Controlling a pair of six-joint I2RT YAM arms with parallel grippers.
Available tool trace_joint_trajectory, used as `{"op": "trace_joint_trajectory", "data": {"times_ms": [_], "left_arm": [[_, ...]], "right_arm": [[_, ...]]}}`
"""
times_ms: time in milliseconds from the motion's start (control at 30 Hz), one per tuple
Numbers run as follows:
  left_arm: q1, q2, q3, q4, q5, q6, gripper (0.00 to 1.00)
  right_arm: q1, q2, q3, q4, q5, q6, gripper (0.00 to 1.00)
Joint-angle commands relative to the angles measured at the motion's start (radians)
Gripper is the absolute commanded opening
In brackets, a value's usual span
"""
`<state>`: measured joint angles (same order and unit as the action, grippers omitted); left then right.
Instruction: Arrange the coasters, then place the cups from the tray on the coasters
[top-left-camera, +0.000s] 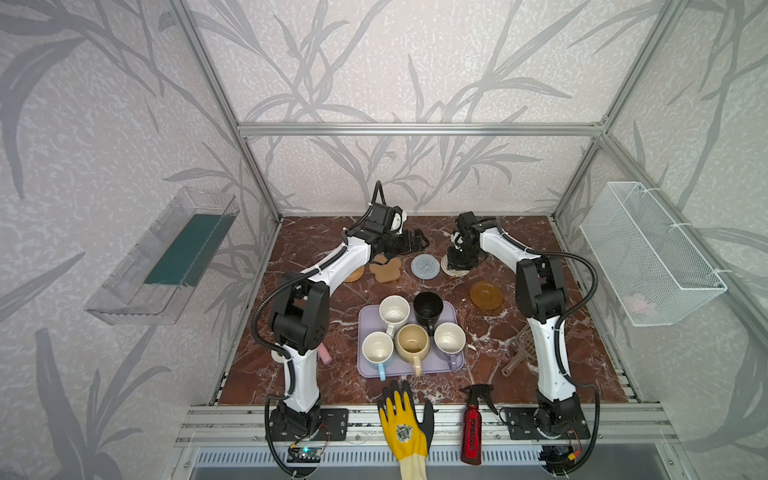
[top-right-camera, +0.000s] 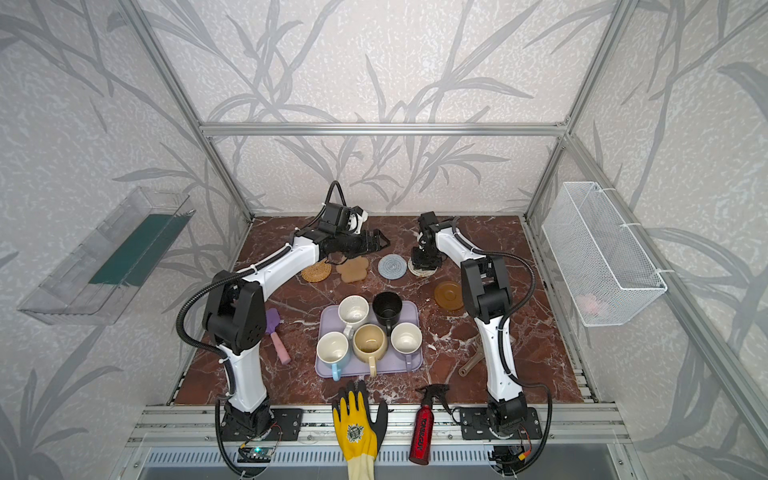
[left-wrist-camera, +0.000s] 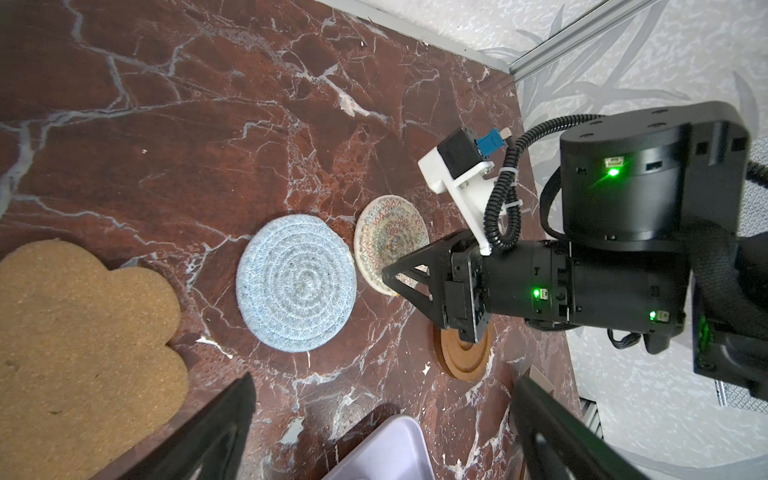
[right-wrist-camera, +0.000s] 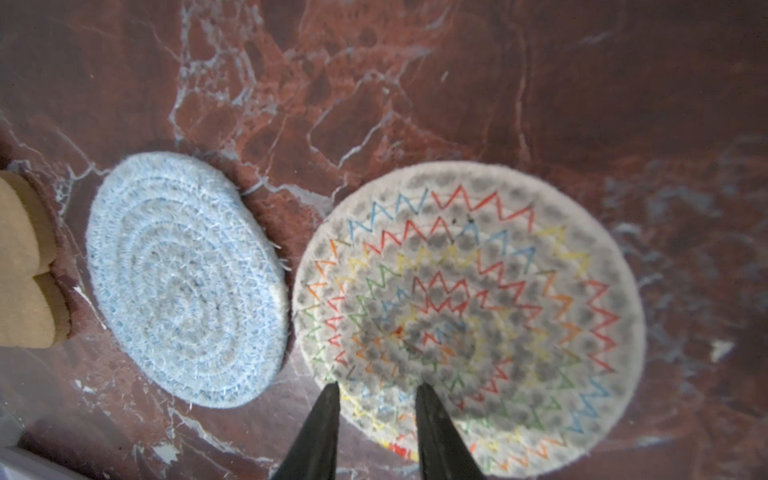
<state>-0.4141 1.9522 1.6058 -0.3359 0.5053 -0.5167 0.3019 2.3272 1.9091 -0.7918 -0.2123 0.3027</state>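
Standing over the cream coaster (right-wrist-camera: 478, 291), the right gripper (right-wrist-camera: 376, 390) had its jaws a narrow gap apart, with both tips at the mat's near edge. Whether they pinched it could not be told. The mat lay under and ahead of those jaws, just beside the grey-blue coaster (right-wrist-camera: 187, 278), so the right arm was plainly the nearer. The left gripper (left-wrist-camera: 382, 382) gaped wide and empty. All five cups (top-left-camera: 411, 340) sat on the tray (top-left-camera: 368, 318).

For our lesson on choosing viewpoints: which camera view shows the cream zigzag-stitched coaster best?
The right wrist view: the cream coaster looks large, stitching plain. The left wrist view shows it smaller, edge under the right tool; both top views show only a sliver beside that tool.
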Motion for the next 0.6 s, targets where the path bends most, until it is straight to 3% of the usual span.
{"op": "trace_joint_trajectory", "data": {"times_ms": [0, 267, 567], "left_arm": [[-0.010, -0.048, 0.032, -0.015, -0.011, -0.006, 0.98], [-0.022, -0.042, 0.053, -0.026, -0.016, -0.006, 0.98], [-0.022, -0.055, 0.051, -0.042, -0.030, 0.004, 0.98]], "right_arm": [[-0.019, -0.020, -0.024, -0.052, 0.039, 0.001, 0.33], [-0.010, -0.030, -0.022, -0.035, -0.027, -0.009, 0.32], [0.007, -0.074, -0.042, -0.015, -0.011, 0.010, 0.35]]}}
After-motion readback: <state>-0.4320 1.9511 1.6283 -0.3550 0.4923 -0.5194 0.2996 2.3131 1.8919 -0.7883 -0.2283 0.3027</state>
